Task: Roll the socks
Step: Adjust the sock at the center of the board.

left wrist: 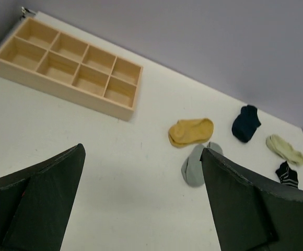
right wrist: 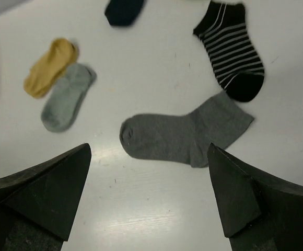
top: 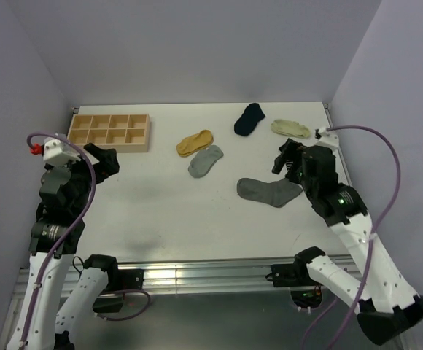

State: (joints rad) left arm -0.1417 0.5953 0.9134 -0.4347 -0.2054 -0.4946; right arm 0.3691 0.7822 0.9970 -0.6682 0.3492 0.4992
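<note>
**Socks lie flat and unrolled on a white table (top: pixel 160 219), both grippers spread wide and empty.**

The right gripper (right wrist: pixel 149 157) hangs over the dark grey mid-length fabric sock (right wrist: pixel 183 137) at the table's right, with the black-and-white striped ankle sock (right wrist: pixel 231 49) just beyond. The mustard-yellow ankle sock (top: pixel 195 142) and the light grey ankle sock (top: pixel 206 161) touch mid-table. The navy sock (top: pixel 249 118) and the cream sock (top: pixel 290 128) lie farther back. The left gripper (left wrist: pixel 143 157) hangs near the compartmented pale wooden tray (top: pixel 109 131).
</note>
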